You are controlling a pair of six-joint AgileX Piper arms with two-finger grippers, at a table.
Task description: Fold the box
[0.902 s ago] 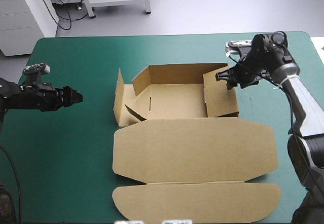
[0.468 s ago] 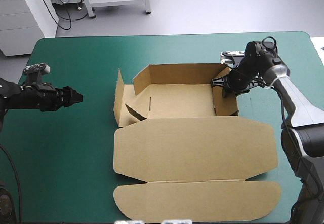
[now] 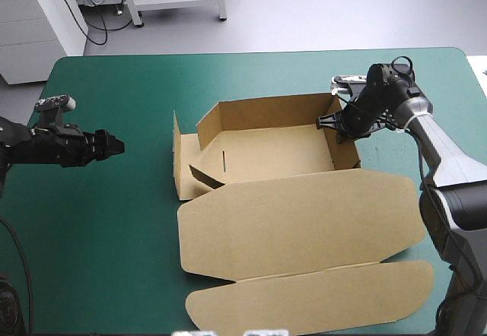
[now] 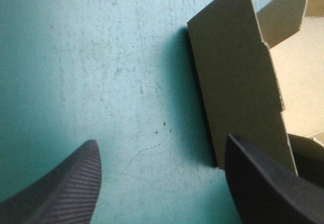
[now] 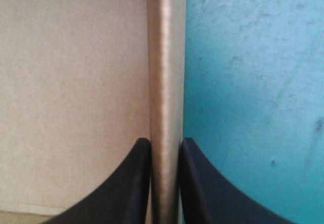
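Since the earlier frames the box (image 3: 274, 153) has swung a little on the table, so its near lid corner skews toward the right edge. Its right wall (image 3: 346, 144), folded inward earlier, now stands upright. The table's teal-green cover (image 3: 114, 229) is smooth and matte, with faint scuffs in the wrist views. The box, of plain brown board, sits around the table's middle, somewhat nearer the right edge. It forms an open tray with its far wall raised, and a broad lid (image 3: 300, 222) with rounded corners lies flat toward the near edge. A flap (image 3: 177, 157) stands on edge at the tray's left side. The right gripper (image 3: 344, 123) pinches the right wall's top edge, its black fingers (image 5: 131, 183) nearly together with the board between them. The left gripper (image 3: 118, 147) hovers near the left edge, well apart from the box, its ribbed fingers (image 4: 71, 183) spread wide.
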